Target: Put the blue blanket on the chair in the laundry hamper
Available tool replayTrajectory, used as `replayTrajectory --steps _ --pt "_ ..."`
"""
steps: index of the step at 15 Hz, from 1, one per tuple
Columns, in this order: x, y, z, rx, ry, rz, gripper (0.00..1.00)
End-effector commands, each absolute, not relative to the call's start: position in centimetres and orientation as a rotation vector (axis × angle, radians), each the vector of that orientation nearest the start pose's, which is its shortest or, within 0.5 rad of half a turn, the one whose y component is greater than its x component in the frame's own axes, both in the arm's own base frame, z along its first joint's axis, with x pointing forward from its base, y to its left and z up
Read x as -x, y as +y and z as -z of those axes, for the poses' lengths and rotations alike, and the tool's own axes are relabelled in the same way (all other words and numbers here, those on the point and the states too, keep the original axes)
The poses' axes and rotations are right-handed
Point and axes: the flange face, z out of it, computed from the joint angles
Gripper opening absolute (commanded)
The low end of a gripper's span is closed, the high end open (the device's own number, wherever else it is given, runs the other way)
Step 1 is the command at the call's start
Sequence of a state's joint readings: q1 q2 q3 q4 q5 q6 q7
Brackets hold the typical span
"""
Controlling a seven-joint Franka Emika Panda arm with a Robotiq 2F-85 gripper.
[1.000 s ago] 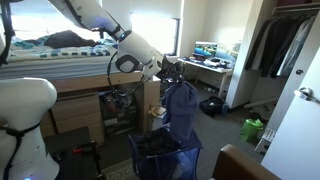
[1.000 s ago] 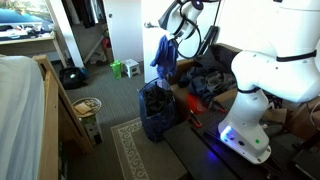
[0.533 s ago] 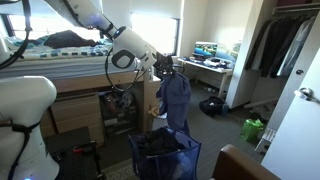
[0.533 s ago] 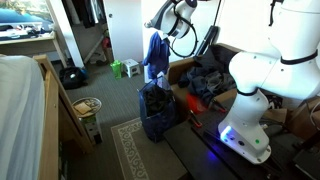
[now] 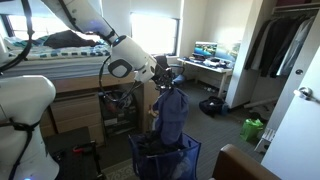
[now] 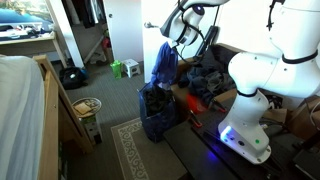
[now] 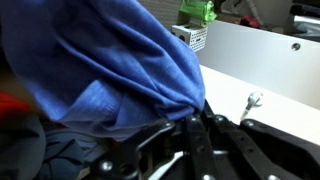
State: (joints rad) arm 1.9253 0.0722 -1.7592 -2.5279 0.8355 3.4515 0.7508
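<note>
The blue blanket (image 5: 171,115) hangs bunched from my gripper (image 5: 165,80), straight above the dark blue mesh laundry hamper (image 5: 168,160). Its lower end reaches the hamper's opening. In an exterior view the blanket (image 6: 164,66) hangs over the hamper (image 6: 156,113) from the gripper (image 6: 172,42). In the wrist view the blue cloth (image 7: 110,70) fills most of the picture and is pinched between the shut fingers (image 7: 197,118). The chair is partly hidden behind the gripper.
A bunk bed (image 5: 60,60) stands behind the arm. A desk with a monitor (image 5: 207,52) is at the back. A green bag (image 5: 252,129) sits on the floor. A pile of clothes (image 6: 205,82) lies beside the robot base (image 6: 250,110). A patterned rug (image 6: 135,150) lies below the hamper.
The gripper has come down with the blanket, so the cloth hangs lower and its bottom now reaches the hamper's opening.
</note>
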Motion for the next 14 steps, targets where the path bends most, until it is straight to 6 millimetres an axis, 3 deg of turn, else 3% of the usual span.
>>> replayTrajectory --steps 1,7,8,14 --pt "-48.2 -1.7 -37.4 1.813 1.722 1.003 0.02" --pt "-49.0 -4.1 -35.9 1.804 1.731 0.872 0.02" --pt "-49.0 -4.3 -34.7 1.816 1.739 0.841 0.02" --pt "-49.4 -5.8 -32.0 1.824 1.740 0.671 0.02"
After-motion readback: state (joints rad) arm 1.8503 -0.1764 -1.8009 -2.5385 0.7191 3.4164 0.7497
